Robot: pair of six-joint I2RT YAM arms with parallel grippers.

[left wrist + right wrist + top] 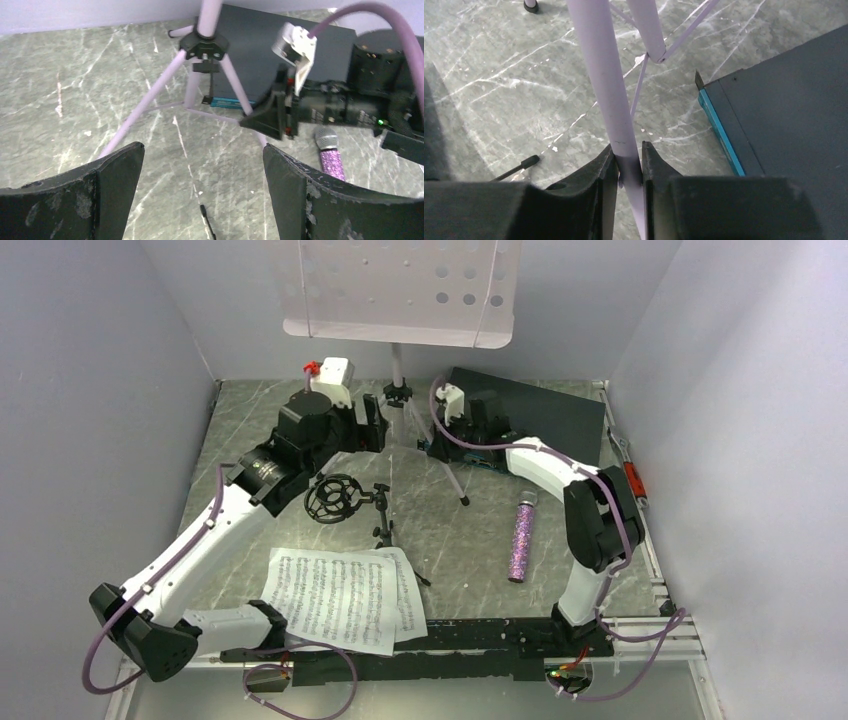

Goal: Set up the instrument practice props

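Note:
The pale lilac music stand (400,290) stands upright at the back on its tripod (204,45). My right gripper (628,155) is shut on one lilac tripod leg (609,85), about halfway up; in the top view this gripper (437,445) is at the leg's right side. My left gripper (202,165) hangs open and holds nothing, just left of the tripod (378,428). The glittery purple microphone (522,537) lies on the table at the right. The small black tripod with ring mount (335,497) stands mid-left. Two sheet-music pages (340,595) lie overlapping near the front.
A flat dark box (540,415) with a teal edge (719,125) lies at the back right, close to the held leg. Grey walls close in the back and both sides. A foot of the small black tripod (529,161) reaches out beside the sheet music.

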